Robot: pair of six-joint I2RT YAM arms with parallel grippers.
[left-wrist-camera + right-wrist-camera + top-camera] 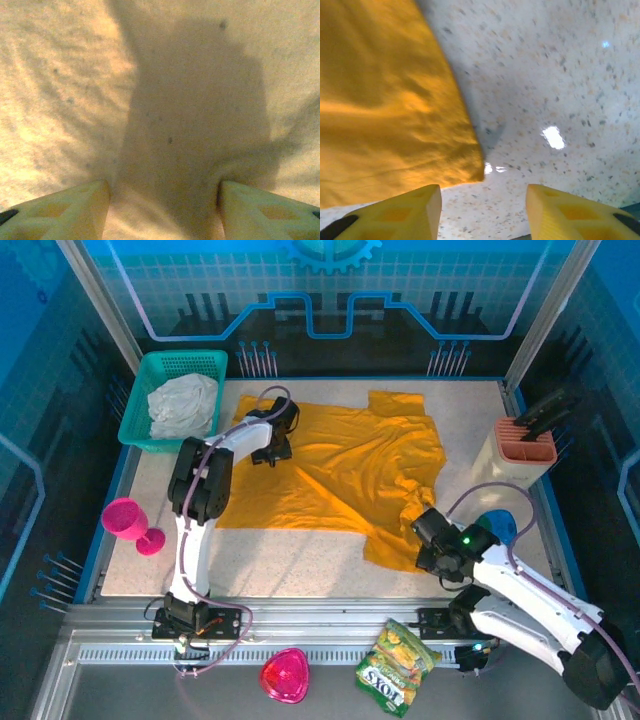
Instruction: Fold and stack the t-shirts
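1. Front rail, nearest: pink heart-shaped dish (285,677) and green snack bag (397,665), side by side between the 2 arm bases, apart from each other.

2. Right gripper (484,192): fingers spread, nothing between them but bare speckled worktop (560,75). It hovers just beside the near right corner of the t-shirt (335,475). In the right wrist view the cloth's corner lies just ahead of the left finger; whether it touches cannot be told.

3. Blue object (500,527): just behind the right arm, partly hidden, kind unclear.

4. Pink goblet (132,523): at the worktop's left edge, seemingly tipped on its side, well apart from the cloth.

5. T-shirt, mustard-orange: spread across the middle of the worktop, mostly flat on the left, wrinkled and bunched toward the right side, with a flap reaching the near edge by the right gripper.

6. Left gripper (164,187): fingers held apart, low over the shirt's far left part, orange cloth and the gripper's own shadow beneath. Contact with the cloth cannot be told.

7. Beige block with a slotted salmon top (520,452): right edge, beside the shirt, not touching.

8. Teal basket (200,365): far left corner, holding 1 crumpled white cloth (184,405).
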